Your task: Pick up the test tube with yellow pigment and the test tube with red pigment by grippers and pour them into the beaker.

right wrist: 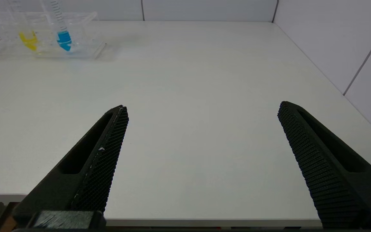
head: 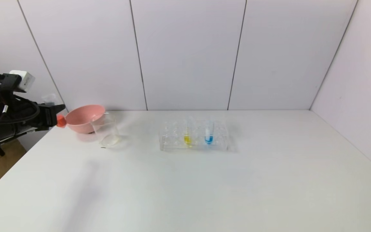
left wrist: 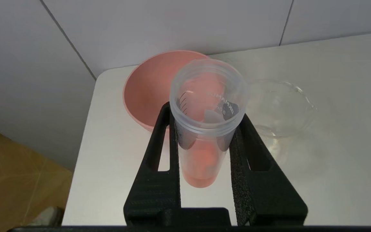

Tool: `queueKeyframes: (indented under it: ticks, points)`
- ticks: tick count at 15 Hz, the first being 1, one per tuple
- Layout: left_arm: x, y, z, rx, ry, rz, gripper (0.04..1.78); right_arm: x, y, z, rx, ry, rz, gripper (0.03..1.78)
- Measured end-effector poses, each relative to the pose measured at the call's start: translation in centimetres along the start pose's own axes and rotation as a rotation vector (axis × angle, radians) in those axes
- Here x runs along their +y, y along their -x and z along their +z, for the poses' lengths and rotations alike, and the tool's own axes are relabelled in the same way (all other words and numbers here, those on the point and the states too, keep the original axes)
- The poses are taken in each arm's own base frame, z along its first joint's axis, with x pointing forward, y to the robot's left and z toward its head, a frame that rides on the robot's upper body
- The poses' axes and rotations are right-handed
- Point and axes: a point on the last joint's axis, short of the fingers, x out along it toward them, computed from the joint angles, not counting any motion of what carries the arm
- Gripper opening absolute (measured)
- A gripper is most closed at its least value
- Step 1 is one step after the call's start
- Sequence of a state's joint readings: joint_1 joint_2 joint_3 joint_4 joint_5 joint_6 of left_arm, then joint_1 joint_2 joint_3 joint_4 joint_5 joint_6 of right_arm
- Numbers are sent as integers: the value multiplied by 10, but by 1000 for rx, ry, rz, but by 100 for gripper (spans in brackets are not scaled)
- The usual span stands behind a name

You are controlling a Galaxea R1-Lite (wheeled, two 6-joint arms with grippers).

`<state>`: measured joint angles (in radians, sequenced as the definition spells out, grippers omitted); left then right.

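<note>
I see the white table (head: 204,180) filling most of my head view. At its far left corner sits the pink bowl (head: 84,118), and just to its right, touching or nearly so, stands the beaker (head: 105,130), clear and upright. Toward the middle of the far side is the clear tube rack (head: 193,137), well apart from the beaker.

My left gripper (left wrist: 204,129) hangs off the table's left edge, just left of the bowl, clamped around the test tube with red pigment (left wrist: 204,129). The tube's open mouth faces the wrist camera and its red-orange liquid sits at the rounded end; in the head view that red end (head: 61,121) and the clear mouth end show past the black fingers (left wrist: 159,154).

My right gripper (right wrist: 201,109) is at the near right side of the table, fingers spread wide with nothing between them.

In the rack, the test tube with yellow pigment (head: 187,135) stands upright, with the blue tube (head: 208,134) just to its right.
</note>
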<state>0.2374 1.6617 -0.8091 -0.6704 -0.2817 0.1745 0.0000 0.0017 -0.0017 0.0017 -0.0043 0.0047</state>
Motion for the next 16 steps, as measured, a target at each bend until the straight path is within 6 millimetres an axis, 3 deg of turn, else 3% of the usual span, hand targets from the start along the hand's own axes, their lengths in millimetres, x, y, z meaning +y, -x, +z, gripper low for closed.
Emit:
queueKeyframes:
  ticks: [16]
  points:
    - [19, -7, 17, 0, -114, -155, 45, 0, 0, 0, 0, 0, 0, 170]
